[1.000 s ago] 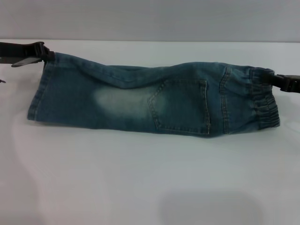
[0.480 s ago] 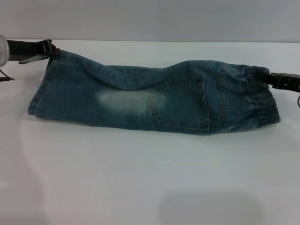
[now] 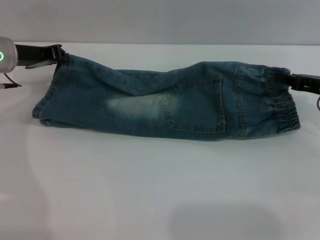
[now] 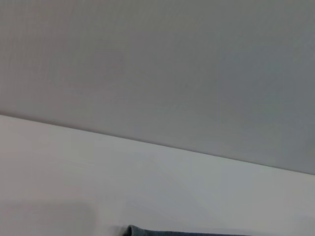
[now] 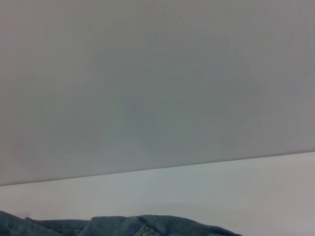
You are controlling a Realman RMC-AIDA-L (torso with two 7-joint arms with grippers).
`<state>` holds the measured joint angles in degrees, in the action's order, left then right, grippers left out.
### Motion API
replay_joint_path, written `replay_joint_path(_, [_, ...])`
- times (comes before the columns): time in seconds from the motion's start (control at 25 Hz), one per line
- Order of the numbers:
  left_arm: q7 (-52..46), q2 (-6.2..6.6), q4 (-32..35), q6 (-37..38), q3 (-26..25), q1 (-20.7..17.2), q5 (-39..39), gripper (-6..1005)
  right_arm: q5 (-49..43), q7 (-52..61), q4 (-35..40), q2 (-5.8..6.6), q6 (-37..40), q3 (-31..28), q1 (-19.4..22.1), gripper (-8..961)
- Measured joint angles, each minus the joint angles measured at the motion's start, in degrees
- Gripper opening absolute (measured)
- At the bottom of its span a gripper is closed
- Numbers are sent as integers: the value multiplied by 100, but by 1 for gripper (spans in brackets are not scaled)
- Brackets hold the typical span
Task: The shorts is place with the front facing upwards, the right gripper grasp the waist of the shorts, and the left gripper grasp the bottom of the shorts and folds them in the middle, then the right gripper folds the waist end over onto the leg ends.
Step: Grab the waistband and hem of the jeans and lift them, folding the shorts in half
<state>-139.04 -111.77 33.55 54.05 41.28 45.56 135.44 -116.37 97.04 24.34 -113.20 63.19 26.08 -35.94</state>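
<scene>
The shorts (image 3: pixel 170 102) are settling lower and flatter on the table (image 3: pixel 160 190) than a second ago. The left gripper (image 3: pixel 61 54) is pinching the far hem corner — the right gripper (image 3: pixel 291 80) is gripping the waist (image 3: pixel 282 107).

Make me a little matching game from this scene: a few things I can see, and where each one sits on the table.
Things:
1. left gripper
2. right gripper
3. waist
4. pale faded patch

Places:
A. the shorts' right end, puckered
B. far left corner of the shorts, at the leg ends
C. middle of the folded leg
D. right edge, on the waistband

Pairs: 1-B, 2-D, 3-A, 4-C
</scene>
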Motion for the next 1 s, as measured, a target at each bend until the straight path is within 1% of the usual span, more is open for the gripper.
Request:
replay_joint_path(0.2, [-43,-18,-3,-184,48,-12,0,90,-2,9,-30,0,-182,59,-63,92])
replay_joint_path(0.32, [-57,-57,-6,-348,50,-34,0,91,-3,26,-46,0,-252,62,-88,119])
replay_joint_path(0.4, [-58,-85,-6,-454,52,-45,0,133,2,27,-48,-3,-263,63,-90,196])
replay_joint_path(0.56, [-23,-96,-6,-547,55,-47,0,218,4,29,-49,-5,-266,62,-90,351])
replay_joint_path(0.76, [-9,-99,-6,-616,56,-46,0,324,6,37,-17,-29,-269,20,-78,490])
replay_joint_path(1.0, [-1,-99,-4,-655,56,-42,0,554,27,42,43,-50,-421,-95,-3,486])
